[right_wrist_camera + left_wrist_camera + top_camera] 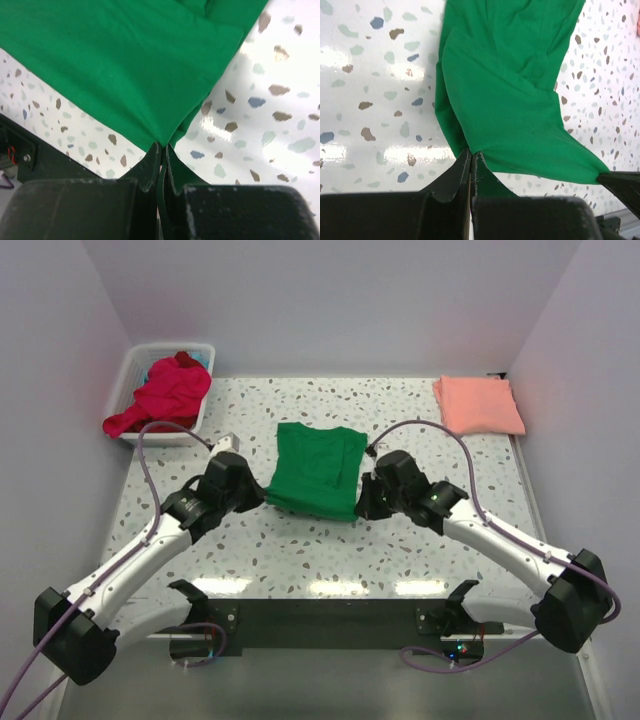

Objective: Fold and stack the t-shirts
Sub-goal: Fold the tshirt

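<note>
Green t-shirt (318,470) lies partly folded mid-surface (300,550), its 2 near corners pinched: left tool (471,156) clamped tight on one, right tool (162,148) on the other. Salmon t-shirt (478,405) lies folded at the far right corner.

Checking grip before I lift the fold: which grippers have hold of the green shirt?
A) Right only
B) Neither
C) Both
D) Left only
C: each wrist view shows the jaws pinched shut on cloth, the left gripper and the right gripper each holding a near corner of the green shirt.
</note>
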### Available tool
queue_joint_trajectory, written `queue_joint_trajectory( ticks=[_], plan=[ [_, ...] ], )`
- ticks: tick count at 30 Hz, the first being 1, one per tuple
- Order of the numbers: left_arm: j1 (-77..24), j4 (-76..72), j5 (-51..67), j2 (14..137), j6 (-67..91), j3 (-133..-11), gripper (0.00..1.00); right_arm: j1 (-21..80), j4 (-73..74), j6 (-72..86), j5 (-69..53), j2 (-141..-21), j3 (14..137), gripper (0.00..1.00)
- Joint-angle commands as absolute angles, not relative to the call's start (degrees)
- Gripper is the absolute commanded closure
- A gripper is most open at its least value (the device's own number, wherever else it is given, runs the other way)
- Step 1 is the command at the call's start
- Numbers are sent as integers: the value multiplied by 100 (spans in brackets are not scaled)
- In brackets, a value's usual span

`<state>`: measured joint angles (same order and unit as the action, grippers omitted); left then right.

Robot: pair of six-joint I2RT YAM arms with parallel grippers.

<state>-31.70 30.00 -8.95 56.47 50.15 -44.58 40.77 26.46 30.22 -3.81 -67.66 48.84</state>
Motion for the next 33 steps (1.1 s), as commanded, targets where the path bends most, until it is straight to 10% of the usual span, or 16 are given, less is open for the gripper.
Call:
queue_joint_trajectory(
  ticks=[1, 33],
  plan=[
    [-3190, 2927, -1634, 6177, 4843, -4974, 100, 4078, 2970, 2743, 438, -7004, 5684, 100],
    [-2426, 2225, -2048, 9667, 3261, -8367, 100, 3358, 2584, 2188, 1714, -9562, 8464, 100]
  ],
)
